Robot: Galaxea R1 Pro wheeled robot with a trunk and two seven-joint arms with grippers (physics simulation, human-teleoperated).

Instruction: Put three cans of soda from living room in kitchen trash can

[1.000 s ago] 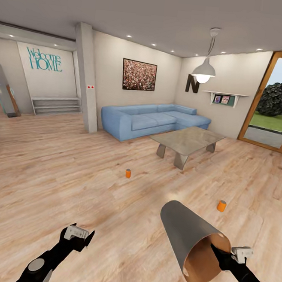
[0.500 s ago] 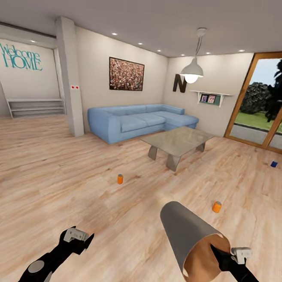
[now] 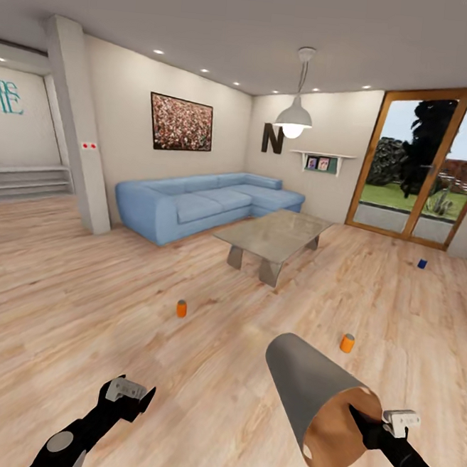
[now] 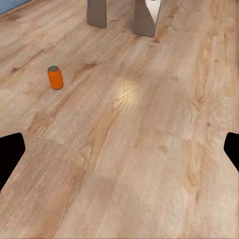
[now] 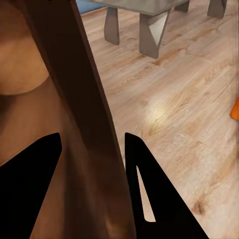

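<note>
- Altogether, three small cylindrical soda cans are standing upright on the light wood plank floor (image 3: 77, 304): one orange can with a grey top (image 3: 181, 308) ahead of the left arm, a second orange can (image 3: 347, 343) just beyond the bin, and one dark blue can (image 3: 422, 264) far off near the wood-framed glass doors (image 3: 418, 173).
- One smooth light-grey tapered bin with an orange-brown inner wall (image 3: 311, 394) is lying tilted in the air, its wide mouth facing the robot.
- Two grippers are showing: the right gripper (image 3: 366, 426) is pinching the bin's rim, its black fingers (image 5: 149, 199) clamped on the wall from either side; the left gripper (image 3: 129, 393) is hanging empty with fingers (image 4: 10, 154) spread wide apart.
- One glass-topped low table (image 3: 272, 236) and one blue corner sofa (image 3: 201, 203) are standing behind the cans.
- Bare floor is stretching wide around all three cans, each well apart from the furniture.
</note>
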